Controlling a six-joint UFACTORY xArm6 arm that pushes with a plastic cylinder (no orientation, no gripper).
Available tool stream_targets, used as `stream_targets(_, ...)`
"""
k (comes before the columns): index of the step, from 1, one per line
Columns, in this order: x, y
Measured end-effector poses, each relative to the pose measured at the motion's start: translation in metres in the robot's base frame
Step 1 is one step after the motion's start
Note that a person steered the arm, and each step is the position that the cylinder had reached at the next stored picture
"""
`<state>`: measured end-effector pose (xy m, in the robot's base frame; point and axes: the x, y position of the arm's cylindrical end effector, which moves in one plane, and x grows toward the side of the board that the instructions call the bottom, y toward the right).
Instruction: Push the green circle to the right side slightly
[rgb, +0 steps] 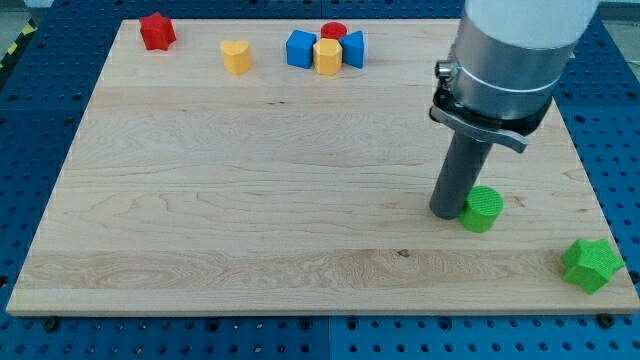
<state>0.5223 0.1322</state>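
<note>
My tip (447, 214), a bare rod with nothing to grasp, sits on the wood board (250, 200), touching the left edge of the green circle (482, 209). Green star (591, 264) lies right and below the tip, near the board's corner. Far above-left of the tip: red star (157, 31), yellow heart (236, 56), and a cluster of blue cube (300, 48), yellow hexagon (327, 56), red cylinder (334, 32), blue block (353, 47). Blue perforated table (40, 110) surrounds the board.

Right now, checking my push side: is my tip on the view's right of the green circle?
No: my tip sits against the green circle on its left side in the view.
</note>
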Motion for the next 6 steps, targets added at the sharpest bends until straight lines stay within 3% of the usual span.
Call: stream_targets(6, 0.000, 0.024)
